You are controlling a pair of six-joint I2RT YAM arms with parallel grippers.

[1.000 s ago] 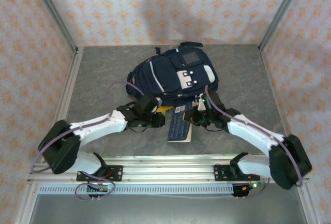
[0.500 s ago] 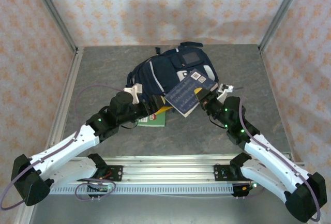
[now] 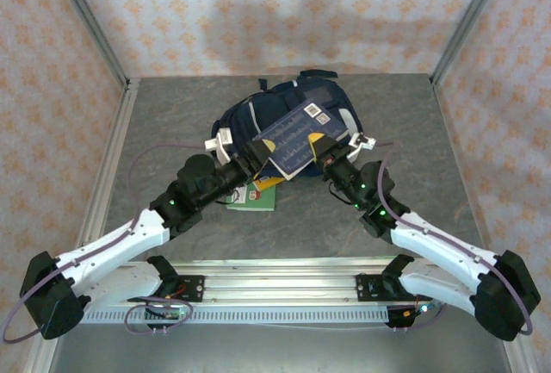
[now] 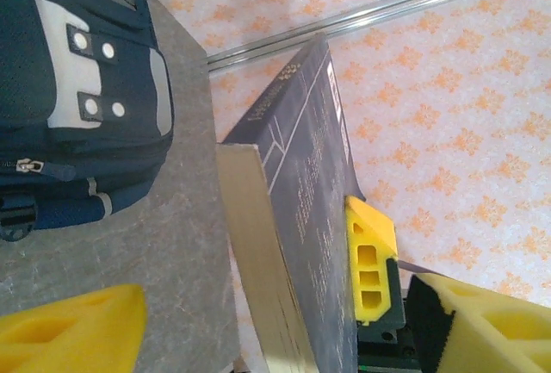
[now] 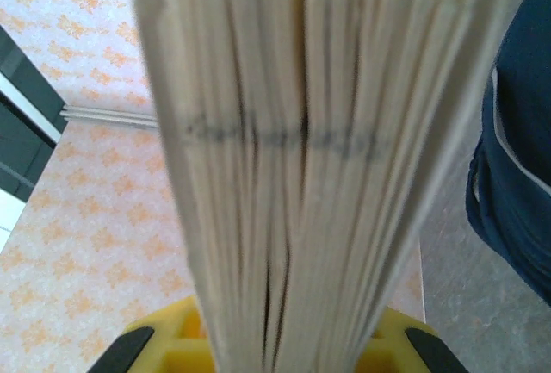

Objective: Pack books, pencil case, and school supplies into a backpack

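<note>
Right gripper point(image 3: 323, 151): I see it clenched on the thin dark-blue softcover book point(image 3: 295, 139) — above the navy fabric backpack point(image 3: 245, 123).
Left gripper point(image 3: 256, 154): fingers spread, at the book's 8 o'clock.

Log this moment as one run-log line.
right gripper: shut on dark blue book | position: tilted over backpack | left gripper: open at its edge | green book: on table

The backpack point(image 3: 241, 127) is showing matt woven navy cloth with smoother white patches point(image 4: 77, 71). The dark blue book point(image 3: 293, 142) is presenting a smooth, faintly sheened cover over cream paper pages, while the worktop point(image 3: 172, 115) is looking matt and stone-mottled, edged by brushed metal rails point(image 3: 110, 149).
</note>
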